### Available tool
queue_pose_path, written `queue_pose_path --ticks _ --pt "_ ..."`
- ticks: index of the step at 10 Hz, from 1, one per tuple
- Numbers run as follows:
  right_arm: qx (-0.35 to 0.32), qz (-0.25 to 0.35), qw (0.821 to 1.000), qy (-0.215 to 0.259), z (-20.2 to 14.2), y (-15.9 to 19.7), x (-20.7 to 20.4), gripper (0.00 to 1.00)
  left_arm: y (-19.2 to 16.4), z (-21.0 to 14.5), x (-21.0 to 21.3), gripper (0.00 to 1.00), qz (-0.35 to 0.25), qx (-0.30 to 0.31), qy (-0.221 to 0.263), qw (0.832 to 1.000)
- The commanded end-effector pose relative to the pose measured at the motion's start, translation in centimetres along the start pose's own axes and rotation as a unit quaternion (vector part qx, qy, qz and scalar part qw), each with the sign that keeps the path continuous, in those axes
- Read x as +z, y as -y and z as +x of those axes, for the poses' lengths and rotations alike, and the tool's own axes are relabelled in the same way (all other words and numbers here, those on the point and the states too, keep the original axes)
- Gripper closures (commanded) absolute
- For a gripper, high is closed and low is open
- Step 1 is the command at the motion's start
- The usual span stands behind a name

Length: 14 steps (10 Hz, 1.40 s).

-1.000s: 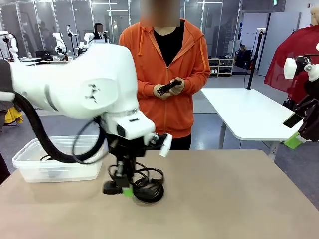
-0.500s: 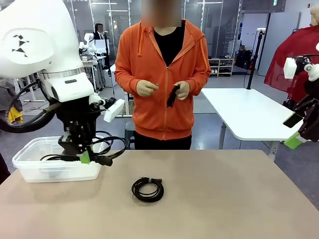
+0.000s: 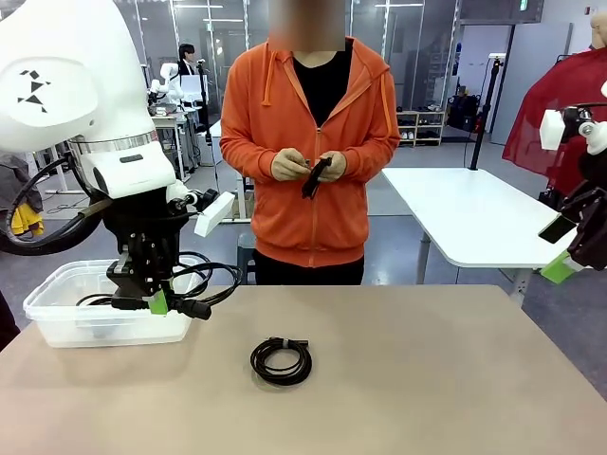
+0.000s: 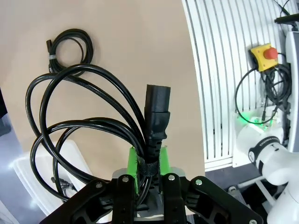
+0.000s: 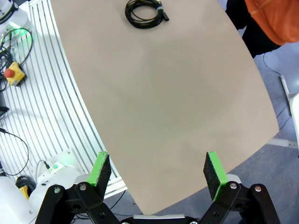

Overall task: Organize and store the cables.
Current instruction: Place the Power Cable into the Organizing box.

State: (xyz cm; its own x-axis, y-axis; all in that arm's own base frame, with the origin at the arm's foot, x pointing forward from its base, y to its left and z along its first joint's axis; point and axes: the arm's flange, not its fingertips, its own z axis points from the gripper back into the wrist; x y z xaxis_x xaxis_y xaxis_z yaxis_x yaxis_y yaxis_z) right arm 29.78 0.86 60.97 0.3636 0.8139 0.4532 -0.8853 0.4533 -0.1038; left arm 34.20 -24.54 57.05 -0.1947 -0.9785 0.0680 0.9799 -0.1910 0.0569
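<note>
My left gripper is shut on a loosely coiled black cable with a chunky plug, and holds it over the right end of the clear plastic bin. In the left wrist view the green pads pinch the banded part of that cable. A smaller tied cable coil lies flat mid-table, also seen as the small coil and the coil. My right gripper is open and empty, raised off the table's right edge.
A person in an orange hoodie stands at the far side, both hands on a small black item. Another cable lies inside the bin. The tan tabletop stretches bare to the right of the coil.
My left arm has lifted the plugged cable from beside the small coil and carried it left over the bin. The person's hands have come together on the black item.
</note>
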Motion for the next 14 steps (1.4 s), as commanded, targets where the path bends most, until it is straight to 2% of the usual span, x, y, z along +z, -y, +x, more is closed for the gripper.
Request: queue_pose_path --ticks 1,3,6,9,10,12,14 --pt "-0.004 0.0 1.0 -0.003 0.2 0.0 0.2 0.0 0.0 0.0 0.0 0.8 0.0 0.0 0.0 1.0" --pt "-0.004 0.0 1.0 -0.003 0.2 0.0 0.2 0.0 -3.8 -4.1 1.7 0.8 0.027 0.042 -0.004 0.999" --pt "-0.004 0.0 1.0 -0.003 0.2 0.0 0.2 0.0 -9.0 -13.9 2.9 0.8 0.041 0.093 -0.009 0.995" --pt "-0.004 0.0 1.0 -0.003 0.2 0.0 0.2 0.0 -13.1 -22.0 2.3 0.8 0.095 0.149 -0.049 0.983" --pt "-0.004 0.0 1.0 -0.003 0.2 0.0 0.2 0.0 -14.3 -24.1 1.5 0.8 0.084 0.136 -0.028 0.987" --pt "-0.004 0.0 1.0 -0.003 0.2 0.0 0.2 0.0 -17.0 -27.5 -0.7 0.8 0.076 0.177 -0.017 0.981" --pt "-0.004 0.0 1.0 -0.003 0.2 0.0 0.2 0.0 -18.3 -29.9 -2.7 0.8 0.067 0.202 0.007 0.977"
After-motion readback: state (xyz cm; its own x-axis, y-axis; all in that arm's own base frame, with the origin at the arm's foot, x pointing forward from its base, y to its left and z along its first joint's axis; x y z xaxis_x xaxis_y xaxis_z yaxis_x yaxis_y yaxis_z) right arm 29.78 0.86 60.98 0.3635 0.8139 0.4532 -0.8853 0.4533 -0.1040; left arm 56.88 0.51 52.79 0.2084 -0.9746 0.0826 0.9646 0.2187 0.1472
